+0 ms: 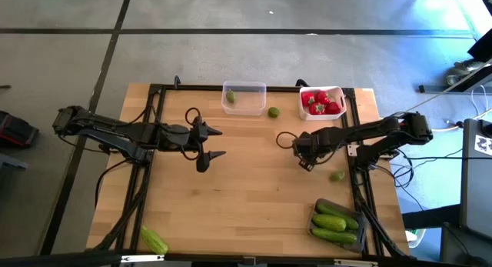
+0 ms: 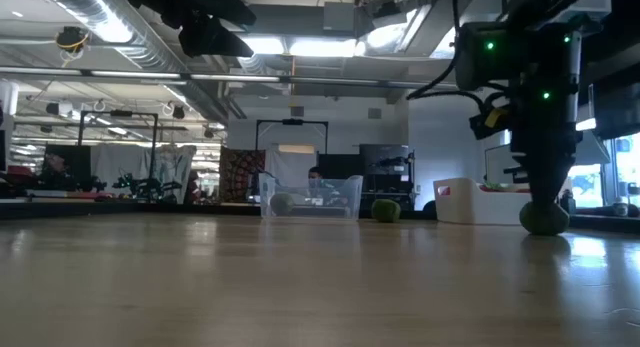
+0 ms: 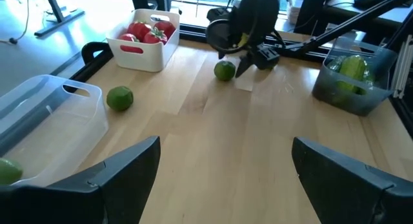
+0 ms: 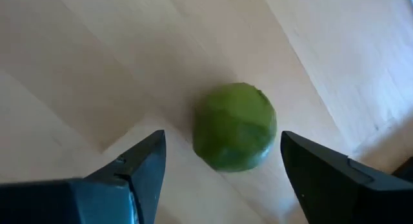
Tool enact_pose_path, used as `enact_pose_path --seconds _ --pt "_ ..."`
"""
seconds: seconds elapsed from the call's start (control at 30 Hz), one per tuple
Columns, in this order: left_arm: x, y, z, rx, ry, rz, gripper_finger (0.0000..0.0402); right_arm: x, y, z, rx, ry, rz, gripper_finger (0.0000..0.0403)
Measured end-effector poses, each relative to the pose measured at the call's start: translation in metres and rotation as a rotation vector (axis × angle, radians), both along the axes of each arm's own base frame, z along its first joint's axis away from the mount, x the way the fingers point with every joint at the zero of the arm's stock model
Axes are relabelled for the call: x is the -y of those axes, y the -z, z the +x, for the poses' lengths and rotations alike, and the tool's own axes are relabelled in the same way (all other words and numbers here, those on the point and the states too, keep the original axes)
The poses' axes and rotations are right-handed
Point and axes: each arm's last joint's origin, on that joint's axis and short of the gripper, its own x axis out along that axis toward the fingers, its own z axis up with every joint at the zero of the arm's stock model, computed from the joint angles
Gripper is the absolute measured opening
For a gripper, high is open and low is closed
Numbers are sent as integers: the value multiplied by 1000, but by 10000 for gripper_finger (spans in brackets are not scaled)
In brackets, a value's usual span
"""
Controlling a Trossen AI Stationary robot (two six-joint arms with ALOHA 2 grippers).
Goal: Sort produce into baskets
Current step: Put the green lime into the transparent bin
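Observation:
My right gripper [image 4: 222,141] is open and points down at the table's right middle [image 1: 302,156]. A round olive-green fruit [image 4: 235,126] rests on the wood between its two fingers, and I see no touch. This fruit also shows in the low view [image 2: 543,219] and the left wrist view [image 3: 224,70]. In the high view the gripper hides it. My left gripper [image 1: 219,143] is open and empty above the table's middle, pointing toward the right edge. The clear basket [image 1: 254,85] holds one green fruit [image 1: 230,97].
The white basket [image 1: 340,98] at the far right holds red pieces. The dark basket [image 1: 317,213] at the near right holds cucumbers. Loose green fruits [image 1: 273,111] lie beside the clear basket and near the right rail [image 1: 337,175]. A cucumber [image 1: 154,240] lies at the near left corner.

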Motion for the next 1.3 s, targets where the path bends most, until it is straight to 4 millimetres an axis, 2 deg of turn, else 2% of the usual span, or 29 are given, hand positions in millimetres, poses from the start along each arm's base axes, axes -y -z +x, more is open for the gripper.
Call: enact_pose_path --seconds 0.17,0.23,0.5,0.63,0.83,1.0,1.2,1.3 --pt "0 0 0 -2 6 14 347 12 9 -6 -13 64 1 273" --pt "1 -1 0 4 8 11 347 14 11 -7 -7 67 21 259" --pt "2 0 0 2 15 15 347 13 19 -4 48 2 23 133" --pt "2 -1 0 2 15 15 347 14 17 -1 60 -34 -15 94" --pt "2 -1 0 8 4 9 347 16 -9 17 123 -119 -46 100" --pt "1 -1 0 8 -3 8 347 20 -33 39 274 -202 -167 108" --pt "0 0 1 4 -5 16 347 24 -44 62 441 -404 -271 111" --pt "0 3 3 -15 1 31 347 31 -48 74 520 -468 -348 111"
